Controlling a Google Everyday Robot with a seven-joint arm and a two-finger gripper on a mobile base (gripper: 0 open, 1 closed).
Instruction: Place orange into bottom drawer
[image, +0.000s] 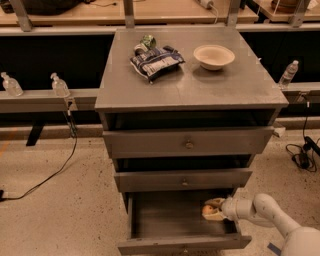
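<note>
The orange (206, 209) is a small round fruit held between the cream fingers of my gripper (211, 209). The gripper reaches in from the right over the right side of the bottom drawer (170, 220). That drawer is pulled open, a deep grey box with its front panel (184, 244) at the lower edge of the view. The orange hangs inside the drawer's opening, just above its floor near the right wall. The white arm (272, 217) runs off to the lower right.
Two upper grey drawers (189, 144) with round knobs sit above, shut. On the cabinet top lie a blue snack bag (156, 61), a green item (147, 42) and an off-white bowl (214, 56). Cables lie on the floor at left (50, 175) and right (304, 157).
</note>
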